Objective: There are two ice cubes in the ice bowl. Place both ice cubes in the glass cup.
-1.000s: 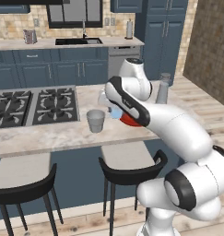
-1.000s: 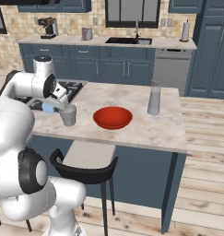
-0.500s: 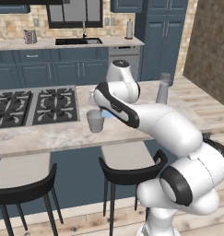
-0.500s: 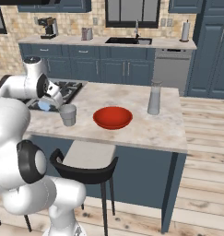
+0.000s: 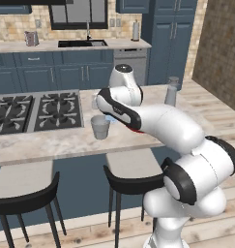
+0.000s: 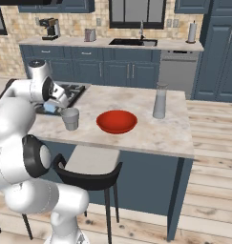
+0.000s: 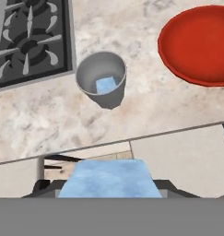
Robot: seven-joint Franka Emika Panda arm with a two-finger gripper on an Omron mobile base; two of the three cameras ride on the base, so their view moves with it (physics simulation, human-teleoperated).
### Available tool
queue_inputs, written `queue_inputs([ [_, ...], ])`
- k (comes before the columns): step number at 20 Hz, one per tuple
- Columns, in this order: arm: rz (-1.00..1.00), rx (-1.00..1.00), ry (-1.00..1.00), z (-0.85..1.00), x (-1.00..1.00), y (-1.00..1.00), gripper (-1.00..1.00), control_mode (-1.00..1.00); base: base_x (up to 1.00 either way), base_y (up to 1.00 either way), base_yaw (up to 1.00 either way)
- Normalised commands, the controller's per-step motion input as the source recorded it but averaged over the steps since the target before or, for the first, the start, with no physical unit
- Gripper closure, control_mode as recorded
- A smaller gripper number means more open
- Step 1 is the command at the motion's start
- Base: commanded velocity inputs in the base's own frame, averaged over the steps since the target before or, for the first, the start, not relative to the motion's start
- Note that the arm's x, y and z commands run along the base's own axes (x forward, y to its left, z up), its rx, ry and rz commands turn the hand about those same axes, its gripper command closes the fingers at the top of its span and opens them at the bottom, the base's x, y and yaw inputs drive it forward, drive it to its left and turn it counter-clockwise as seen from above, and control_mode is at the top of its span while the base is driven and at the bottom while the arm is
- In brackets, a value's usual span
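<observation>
Your arm has shifted a little further toward the stove side. Your jaws (image 7: pixel 109 184) are clamped on a pale-blue translucent ice cube (image 7: pixel 109 179). The second cube (image 7: pixel 105 85) lies inside the grey translucent tapered tumbler (image 7: pixel 101 78), left of the red shallow bowl (image 7: pixel 198 44) on the marble table (image 7: pixel 35 117).
</observation>
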Motion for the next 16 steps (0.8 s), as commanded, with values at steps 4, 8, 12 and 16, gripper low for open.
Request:
queue_inputs([
  [4, 0.0, 0.0, -0.01, -0.03, 0.48, 0.0, 1.0, -1.0, 0.0, 0.0, 0.0],
  [8, 0.0, 0.0, -0.01, 0.0, 0.39, 0.0, 1.0, -1.0, 0.0, 0.0, 0.0],
  [12, 0.0, -0.04, -0.11, -0.22, 0.23, 0.0, 1.0, -1.0, 0.0, 0.0, 0.0],
  [16, 0.0, -0.04, -0.09, -0.23, 0.01, 0.0, 1.0, -1.0, 0.0, 0.0, 0.0],
])
